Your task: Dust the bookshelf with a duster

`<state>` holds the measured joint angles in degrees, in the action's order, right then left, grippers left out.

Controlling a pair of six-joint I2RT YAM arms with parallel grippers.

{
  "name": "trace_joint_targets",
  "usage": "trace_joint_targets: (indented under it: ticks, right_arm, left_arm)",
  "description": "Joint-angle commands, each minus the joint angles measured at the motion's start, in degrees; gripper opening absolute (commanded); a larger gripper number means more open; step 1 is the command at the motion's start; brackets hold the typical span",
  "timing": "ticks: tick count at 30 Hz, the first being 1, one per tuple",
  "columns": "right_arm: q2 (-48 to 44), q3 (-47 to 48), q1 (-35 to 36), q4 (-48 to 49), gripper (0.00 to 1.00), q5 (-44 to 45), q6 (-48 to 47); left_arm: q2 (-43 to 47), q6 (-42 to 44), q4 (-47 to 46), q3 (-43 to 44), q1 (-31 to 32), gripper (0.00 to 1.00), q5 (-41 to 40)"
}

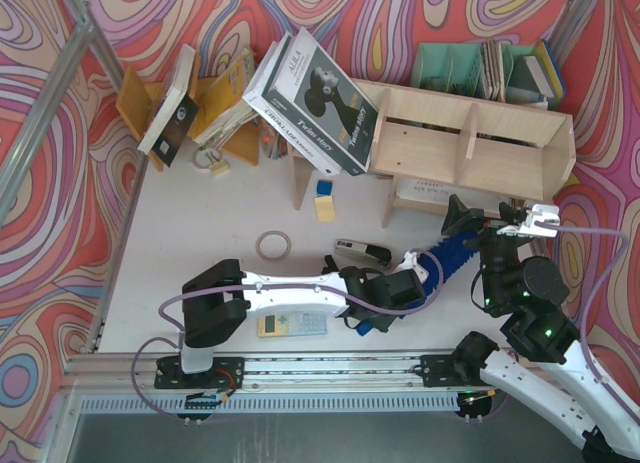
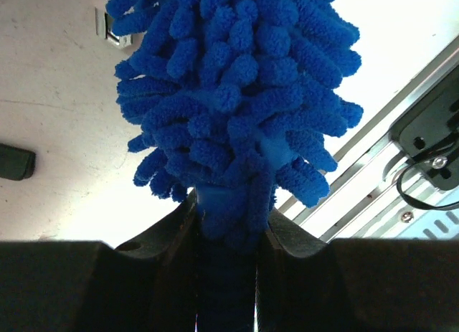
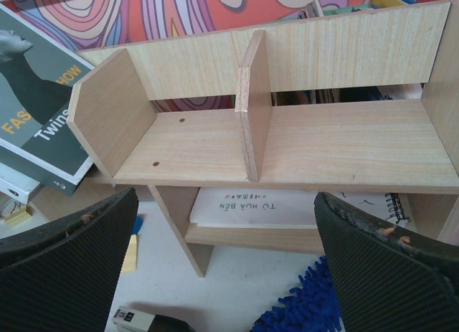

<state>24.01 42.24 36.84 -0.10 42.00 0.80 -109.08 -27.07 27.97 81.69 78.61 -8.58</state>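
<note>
The bookshelf point(image 1: 470, 133) is a long pale plywood unit on legs at the back right, with an upright divider point(image 3: 252, 102) between open compartments point(image 3: 344, 142). The blue fluffy duster point(image 1: 455, 255) lies low over the table in front of it, pointing up-right toward its legs. My left gripper point(image 1: 408, 285) is shut on the duster's handle end; in the left wrist view the blue pile point(image 2: 237, 95) rises from between the jaws of the left gripper point(image 2: 229, 224). My right gripper point(image 1: 492, 226) hangs open in front of the shelf with nothing between its fingers, and the right gripper point(image 3: 226, 203) has the duster tip point(image 3: 301, 314) below it.
Large books point(image 1: 315, 98) lean on the shelf's left end. An orange book rack point(image 1: 200, 103) stands back left and a green file organiser point(image 1: 470, 68) behind the shelf. A white book point(image 3: 272, 206) lies under the shelf. A tape ring point(image 1: 272, 245), stapler point(image 1: 362, 251) and calculator point(image 1: 292, 324) lie on the table.
</note>
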Motion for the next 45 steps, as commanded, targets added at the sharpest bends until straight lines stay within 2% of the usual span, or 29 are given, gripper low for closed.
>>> trace_joint_targets:
  ticks: [1, 11, 15, 28, 45]
  right_arm:
    - [-0.2, -0.5, 0.1, 2.0, 0.99, 0.8, -1.0]
    - [-1.6, -0.7, 0.1, 2.5, 0.99, 0.7, -1.0]
    - [-2.6, 1.2, 0.1, 0.0, 0.99, 1.1, 1.0]
    - [1.9, 12.3, 0.1, -5.5, 0.99, 2.1, 1.0]
    - [3.3, 20.7, 0.1, -8.3, 0.99, 2.3, 1.4]
  left_arm:
    - [2.6, -1.0, -1.5, -1.6, 0.2, 0.00, -0.5]
    - [8.9, 1.7, -4.9, -1.9, 1.3, 0.00, -3.0]
    - [10.7, 5.2, -2.8, -1.4, 3.3, 0.00, -4.9]
    - [16.6, 9.8, 4.0, 0.2, 4.1, 0.00, 4.0]
    - [24.4, 16.1, -2.2, 0.3, 3.4, 0.00, 0.7]
